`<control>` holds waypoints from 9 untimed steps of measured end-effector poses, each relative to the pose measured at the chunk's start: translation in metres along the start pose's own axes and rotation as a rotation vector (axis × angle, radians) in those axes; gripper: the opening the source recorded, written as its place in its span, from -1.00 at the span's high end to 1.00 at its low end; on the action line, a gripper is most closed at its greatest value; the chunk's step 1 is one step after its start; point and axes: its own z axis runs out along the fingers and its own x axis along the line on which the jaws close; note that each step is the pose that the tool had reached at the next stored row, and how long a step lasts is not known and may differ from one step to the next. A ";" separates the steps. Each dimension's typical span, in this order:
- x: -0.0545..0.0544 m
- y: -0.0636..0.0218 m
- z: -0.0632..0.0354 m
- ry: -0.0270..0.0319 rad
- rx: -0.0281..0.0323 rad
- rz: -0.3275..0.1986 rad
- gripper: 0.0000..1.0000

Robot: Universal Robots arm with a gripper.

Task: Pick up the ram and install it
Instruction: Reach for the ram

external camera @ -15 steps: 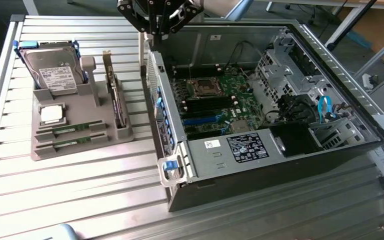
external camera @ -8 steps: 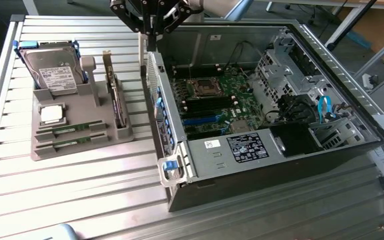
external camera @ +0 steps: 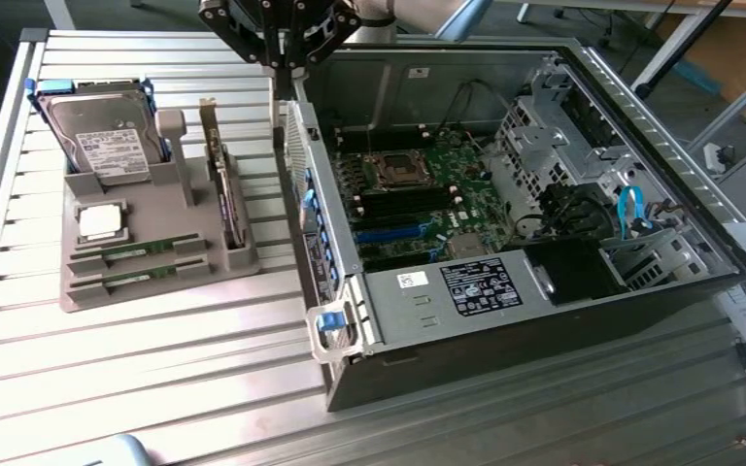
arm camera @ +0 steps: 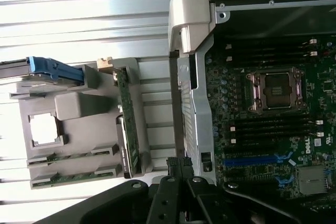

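Two green ram sticks (external camera: pixel 133 253) (external camera: pixel 135 280) lie side by side in the front slots of a grey holder (external camera: pixel 166 294) on the table; the wrist view shows them too (arm camera: pixel 73 157) (arm camera: pixel 73 176). My gripper (external camera: pixel 284 66) hangs high above the gap between the holder and the open computer case (external camera: pixel 503 320). It is shut with nothing in it, and its black fingertips (arm camera: pixel 179 163) are pressed together over the case's side wall. The motherboard's black memory slots (external camera: pixel 396 212) (arm camera: pixel 270 129) lie next to the processor socket (external camera: pixel 391 170).
The holder also carries a hard drive (external camera: pixel 108 141) with blue rails, a square silver processor (external camera: pixel 101 221) and an upright dark expansion card (external camera: pixel 226 194). The case's raised metal wall (external camera: pixel 306 175) stands between holder and motherboard. Cables and a drive cage (external camera: pixel 620 223) fill the case's right.
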 end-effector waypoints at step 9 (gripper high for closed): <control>0.014 -0.0011 -0.0004 0.0000 0.0000 0.000 0.79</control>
